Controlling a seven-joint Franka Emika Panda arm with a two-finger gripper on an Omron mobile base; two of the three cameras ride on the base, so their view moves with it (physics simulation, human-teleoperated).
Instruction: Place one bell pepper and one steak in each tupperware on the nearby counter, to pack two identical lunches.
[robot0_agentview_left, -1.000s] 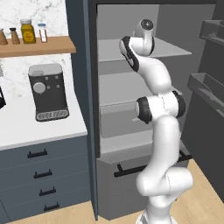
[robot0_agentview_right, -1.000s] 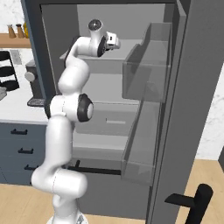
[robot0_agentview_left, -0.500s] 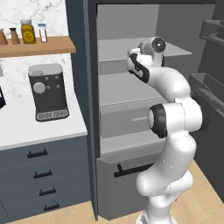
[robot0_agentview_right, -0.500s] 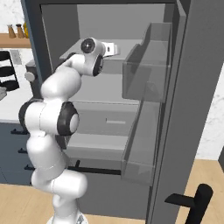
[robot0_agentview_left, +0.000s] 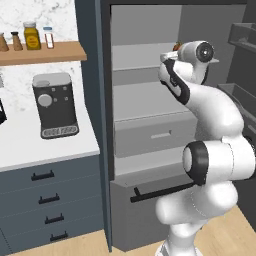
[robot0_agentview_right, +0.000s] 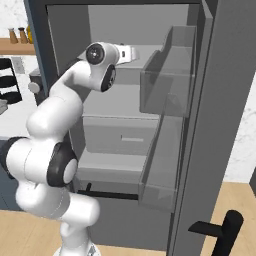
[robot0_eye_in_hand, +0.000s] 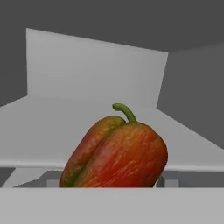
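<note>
The gripper (robot0_agentview_right: 131, 53) reaches into the open fridge (robot0_agentview_left: 150, 100) at the level of the upper shelf (robot0_agentview_right: 135, 70). Its jaws are too hidden behind the wrist in the base views to judge, but in the hand view they are holding a pepper.

Straight ahead of the hand sits a bell pepper (robot0_eye_in_hand: 116, 153), red with green-yellow flushes and a curled green stem, held in the gripper clear of the pale shelf, in front of its edge. A sliver of red (robot0_agentview_left: 176, 47) peeks past the wrist in the left base view, probably the same pepper.

The step in hand looks like drawing back out of the fridge after the first pick, so the task is barely begun. To do it well, keep the pepper centred between the jaws, stay closed across its broad body below the stem, and avoid nudging the glossy, rounded skin sideways. Stay clear of the shelf lip while drawing back.
</note>
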